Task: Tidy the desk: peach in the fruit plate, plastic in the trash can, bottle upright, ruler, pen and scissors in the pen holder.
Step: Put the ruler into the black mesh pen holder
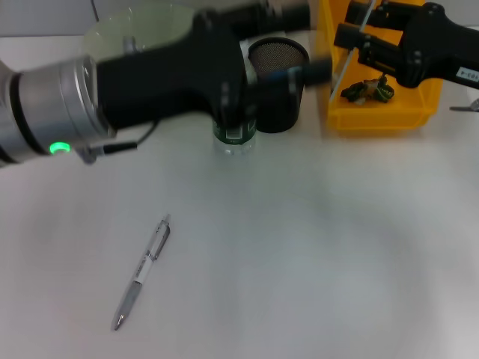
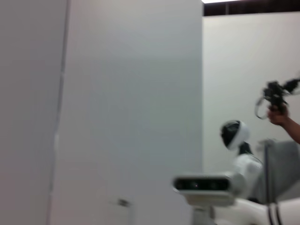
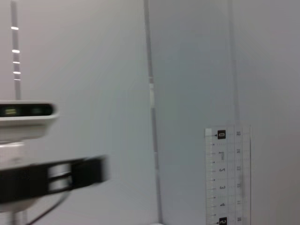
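White wall panels [image 2: 131, 93], person's raised hand [image 2: 277, 116] gripping black device [image 2: 274, 93]

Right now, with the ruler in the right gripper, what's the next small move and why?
Probably shift the right gripper sideways toward the pen holder: the ruler it holds hangs over the trash can, not the mesh cup beside it.

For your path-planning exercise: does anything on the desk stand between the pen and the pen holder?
Yes: the bottle stands just left of the pen holder, roughly on the line from the pen.
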Robot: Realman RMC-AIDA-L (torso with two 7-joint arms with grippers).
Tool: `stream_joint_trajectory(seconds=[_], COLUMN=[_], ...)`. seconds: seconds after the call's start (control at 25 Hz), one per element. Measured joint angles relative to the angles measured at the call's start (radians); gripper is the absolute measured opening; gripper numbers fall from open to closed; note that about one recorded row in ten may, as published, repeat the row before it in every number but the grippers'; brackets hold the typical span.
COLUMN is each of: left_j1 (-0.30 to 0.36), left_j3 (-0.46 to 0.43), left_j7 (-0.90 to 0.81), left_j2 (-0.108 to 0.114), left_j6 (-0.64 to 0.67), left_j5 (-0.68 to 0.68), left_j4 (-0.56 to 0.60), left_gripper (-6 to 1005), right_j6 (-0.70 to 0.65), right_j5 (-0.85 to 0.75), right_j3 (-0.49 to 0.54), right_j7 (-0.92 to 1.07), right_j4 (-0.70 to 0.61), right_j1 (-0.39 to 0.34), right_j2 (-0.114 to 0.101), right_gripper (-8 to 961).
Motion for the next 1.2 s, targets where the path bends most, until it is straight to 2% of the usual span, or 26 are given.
stream_joint_trajectory(seconds=[0.28, 0.52, 0.72, 0.92, 1.2], left_j1=[0.019, 0.031, 0.033, 0.033, 0.023], left_j3=[0.006, 0.011, 0.006, 0.004, -0.011], left_j7=[-0.006, -0.007, -0.018, -0.042, -0.076], left_j2=[-0.005, -0.006, -0.007, -0.007, -0.009], left_j6=[0.060, 0.086, 0.097, 0.099, 0.093], left_j5=[0.052, 0.051, 0.048, 0.047, 0.046], left_j4=[-0.018, -0.077, -0.100, -0.101, -0.119], left_gripper=[634, 635, 635, 635, 635], right_j6=[0.116, 0.238, 0.362, 0.452, 0.577], right_j5=[0.070, 0.076, 0.140, 0.263, 0.346], right_j3=[-0.006, -0.037, -0.135, -0.272, -0.400], right_j7=[-0.026, -0.030, -0.092, -0.163, -0.219], right_j4=[0.039, 0.084, 0.130, 0.141, 0.146], right_j1=[0.022, 0.081, 0.115, 0.114, 0.114], right_j2=[0.003, 0.005, 0.008, 0.009, 0.010], right_gripper=[377, 377, 376, 376, 376])
